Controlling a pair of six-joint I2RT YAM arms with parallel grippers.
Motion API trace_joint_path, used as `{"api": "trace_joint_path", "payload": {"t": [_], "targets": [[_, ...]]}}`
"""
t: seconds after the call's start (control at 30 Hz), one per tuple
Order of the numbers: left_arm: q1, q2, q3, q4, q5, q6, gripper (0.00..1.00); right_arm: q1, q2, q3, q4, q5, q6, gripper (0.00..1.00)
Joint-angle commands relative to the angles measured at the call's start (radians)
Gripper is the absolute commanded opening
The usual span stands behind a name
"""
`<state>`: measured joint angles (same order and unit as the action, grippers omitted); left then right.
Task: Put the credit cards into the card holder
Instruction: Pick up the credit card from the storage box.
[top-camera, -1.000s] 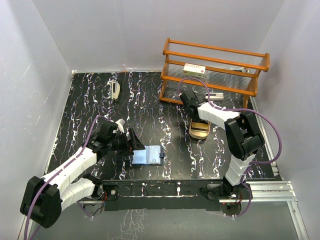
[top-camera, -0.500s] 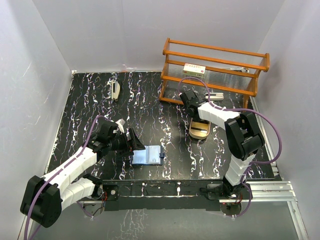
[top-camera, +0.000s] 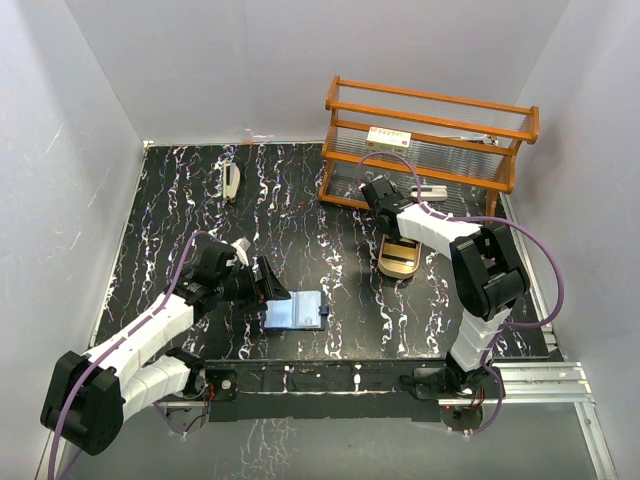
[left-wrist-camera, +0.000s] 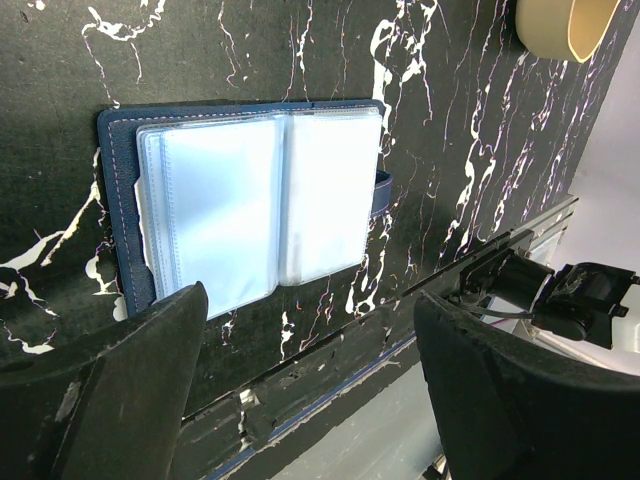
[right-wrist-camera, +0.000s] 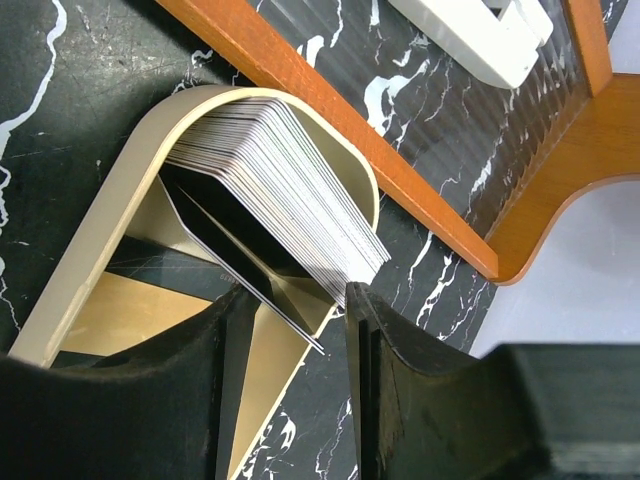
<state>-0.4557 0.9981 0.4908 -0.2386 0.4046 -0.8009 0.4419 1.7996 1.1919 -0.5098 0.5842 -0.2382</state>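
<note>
The card holder (top-camera: 297, 311) lies open on the black marbled table, its pale slotted pages (left-wrist-camera: 260, 200) facing up inside the navy cover. My left gripper (top-camera: 272, 288) hovers at its left edge, open and empty (left-wrist-camera: 310, 330). A stack of credit cards (right-wrist-camera: 290, 170) stands on edge in the gold oval tray (right-wrist-camera: 100, 250). My right gripper (right-wrist-camera: 290, 320) is over the tray (top-camera: 400, 265), its jaws apart. A couple of dark cards lean away from the stack, their lower corner in the gap between the fingers. Nothing is pinched.
A wooden rack (top-camera: 430, 140) with ribbed clear shelves stands just behind the tray, its orange rail (right-wrist-camera: 330, 110) close to my right fingers. A white object (right-wrist-camera: 480, 40) lies on its lower shelf and a small box (top-camera: 388, 138) above. A small white item (top-camera: 231, 182) lies at the back left.
My right gripper's jaws have spread apart over the cards, and its wrist has edged slightly toward the rack. The left arm and the card holder have not moved.
</note>
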Motion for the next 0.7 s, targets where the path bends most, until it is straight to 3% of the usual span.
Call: {"api": "trace_joint_path", "payload": {"t": [0.0,0.33,0.57,0.67], "targets": [[-0.004,-0.004,0.029,-0.005,0.019,0.009,0.83,-0.006,-0.009,0.029,0.053,0.048,-0.024,0.40],[-0.004,-0.011,0.023,-0.009,0.018,0.012,0.83,-0.019,0.019,0.016,0.111,0.034,-0.103,0.46],[-0.005,-0.012,0.028,-0.019,0.012,0.018,0.83,-0.043,0.038,0.049,0.104,0.021,-0.124,0.44],[-0.004,-0.013,0.028,-0.019,0.009,0.019,0.84,-0.049,0.035,0.062,0.096,0.009,-0.130,0.39]]}}
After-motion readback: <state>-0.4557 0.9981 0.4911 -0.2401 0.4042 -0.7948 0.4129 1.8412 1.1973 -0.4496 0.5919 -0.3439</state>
